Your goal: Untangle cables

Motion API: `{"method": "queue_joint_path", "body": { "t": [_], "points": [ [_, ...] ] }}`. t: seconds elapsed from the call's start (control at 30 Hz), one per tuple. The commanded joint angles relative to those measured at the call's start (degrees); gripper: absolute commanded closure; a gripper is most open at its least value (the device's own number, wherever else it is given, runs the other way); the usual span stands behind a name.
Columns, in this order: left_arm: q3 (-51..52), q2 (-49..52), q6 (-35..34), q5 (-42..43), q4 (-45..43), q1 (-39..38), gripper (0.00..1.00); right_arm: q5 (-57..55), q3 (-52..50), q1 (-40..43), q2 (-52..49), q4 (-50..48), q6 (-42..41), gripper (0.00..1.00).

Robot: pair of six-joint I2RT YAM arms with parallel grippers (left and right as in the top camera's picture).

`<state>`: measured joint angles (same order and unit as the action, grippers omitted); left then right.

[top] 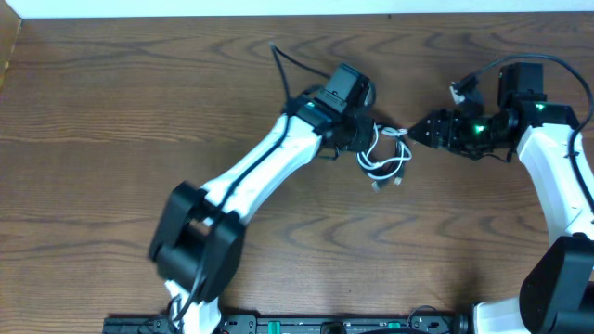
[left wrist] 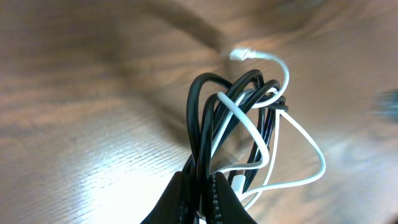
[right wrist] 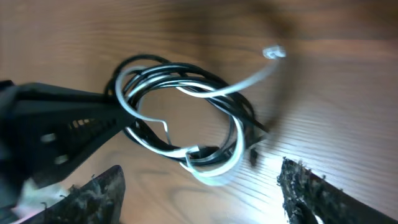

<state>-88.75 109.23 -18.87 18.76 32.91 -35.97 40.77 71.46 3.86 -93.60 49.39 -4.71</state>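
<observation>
While pinched in the closed left gripper, treat black cable as light, limp, slippery; take white cable just ahead of empty, wide-spread right gripper.

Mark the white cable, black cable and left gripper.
white cable (left wrist: pixel 239 54): left wrist view, free plug end.
black cable (left wrist: pixel 193 115): left wrist view, left side of loop.
left gripper (left wrist: pixel 200 190): left wrist view, midway between its fingers.

The cable bundle lies on the counter. The left gripper is at the bundle's left edge, its fingers clamped on the loops. The right gripper is just right of the bundle, behind it, fingers spread apart.
</observation>
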Motion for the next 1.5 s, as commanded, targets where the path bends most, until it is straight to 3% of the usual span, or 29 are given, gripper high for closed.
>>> {"method": "queue_joint_path", "body": {
  "t": [0.0,0.2,0.3,0.47,0.57,0.6,0.63,0.73,0.83,1.03,1.1,1.2,1.3,1.47],
  "points": [
    [-0.42,-2.23,3.61,2.32,0.07,1.05,0.93,5.62,0.85,-1.51,0.15,-0.33,2.58,0.29],
    [-0.42,-2.58,3.58,13.31,0.00,4.26,0.93,-9.01,0.39,-3.10,0.02,-0.31,-6.49,0.44],
    [-0.42,-2.60,1.51,16.37,-0.07,6.49,0.93,-14.21,-0.48,-5.75,-0.68,-1.03,-9.53,0.46],
    [-0.42,-2.60,0.61,23.89,-0.22,8.81,0.93,-16.28,-1.95,-9.66,-4.42,-7.48,-12.90,0.47],
    [-0.42,-2.60,0.57,26.58,-0.26,9.55,0.93,-16.96,-1.95,-10.78,-8.15,-10.49,-16.17,0.54],
    [-0.42,-2.62,0.59,28.11,-0.26,10.08,0.93,-16.83,-1.95,-10.88,-9.51,-11.19,-16.72,0.71],
    [-0.42,-2.62,0.57,29.35,-0.28,10.69,0.92,-16.24,-1.92,-10.86,-10.60,-11.63,-16.70,0.98],
    [-0.42,-2.62,0.59,30.12,-0.22,12.26,0.92,-8.68,-1.95,-10.64,-11.41,-13.60,-12.07,0.99],
    [-0.42,-2.62,0.61,30.05,-0.24,13.18,0.93,6.91,-1.92,-10.64,-10.54,-18.18,-5.01,0.99],
    [-0.42,-2.60,1.07,28.17,-0.24,15.56,0.93,32.04,-1.92,-8.68,-6.62,-24.06,1.29,0.99],
    [-0.39,-2.62,2.49,30.42,-0.55,16.65,0.92,34.88,-1.92,-7.32,-5.86,-23.87,1.81,0.99],
    [-0.42,-2.60,7.28,41.86,-2.95,17.94,0.93,32.35,-1.92,-5.40,-5.62,-21.40,1.79,0.99],
    [-0.39,-2.62,7.67,54.01,-7.04,18.93,0.92,20.81,-1.92,-4.68,-5.79,-15.72,1.27,0.99],
    [-0.42,-2.62,7.43,63.04,-10.97,18.91,0.93,-4.79,-1.92,-5.42,-5.79,-9.29,-7.72,0.99]
  ]
}}
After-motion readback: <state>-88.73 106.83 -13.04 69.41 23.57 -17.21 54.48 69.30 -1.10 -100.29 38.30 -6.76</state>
